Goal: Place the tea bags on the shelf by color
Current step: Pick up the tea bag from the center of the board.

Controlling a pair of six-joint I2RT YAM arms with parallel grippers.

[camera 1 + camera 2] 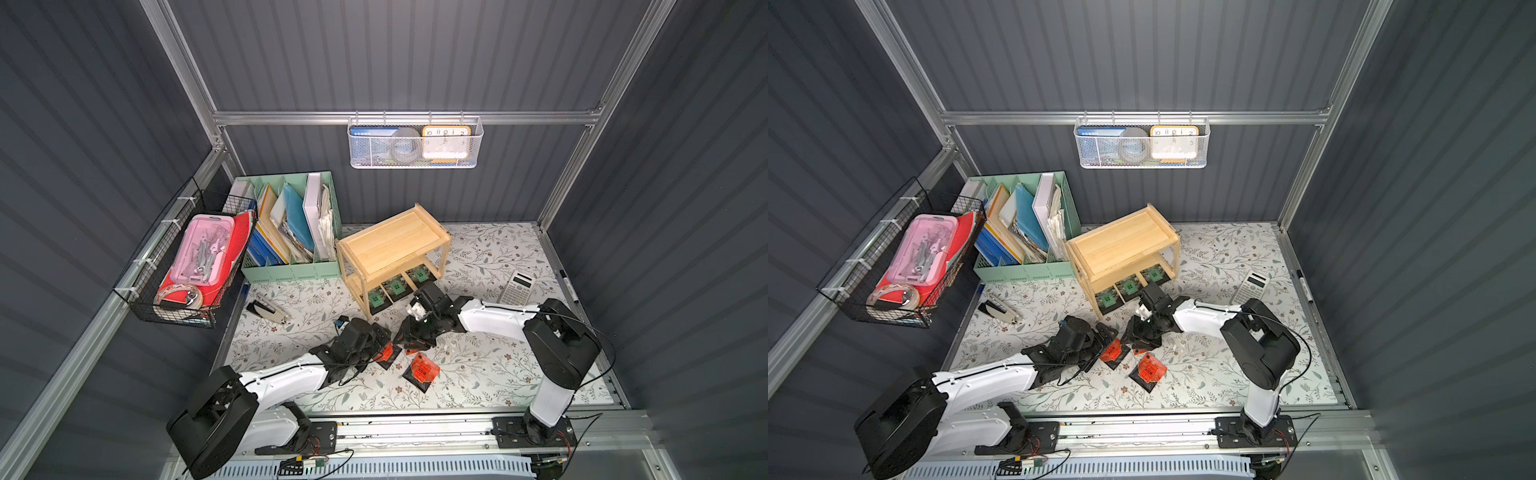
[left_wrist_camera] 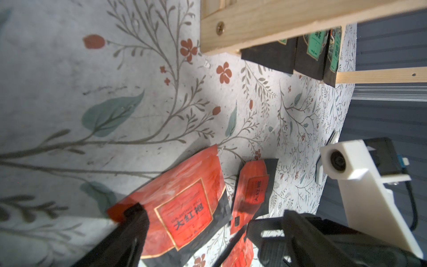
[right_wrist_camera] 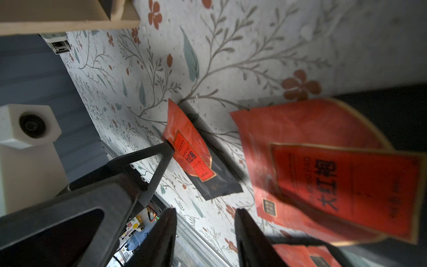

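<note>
The wooden shelf (image 1: 392,245) (image 1: 1121,245) stands at the back with three green tea bags (image 1: 395,286) (image 2: 312,46) on its lower board; its top board is bare. Three orange-red tea bags lie on the floral table in front of it. My left gripper (image 1: 384,345) (image 2: 208,228) is open, its fingers straddling one orange-red bag (image 2: 184,208) (image 1: 1113,353). Close by to the right, my right gripper (image 1: 409,341) (image 3: 205,222) is open with only table between its fingers. Another orange-red bag (image 3: 323,173) lies beside it. A further bag (image 1: 424,369) lies nearer the front.
A mint-green file organizer (image 1: 291,232) stands left of the shelf, a stapler (image 1: 268,309) in front of it. A calculator (image 1: 515,286) and a marker (image 1: 567,286) lie at the right edge. A black wire basket (image 1: 187,266) hangs on the left wall.
</note>
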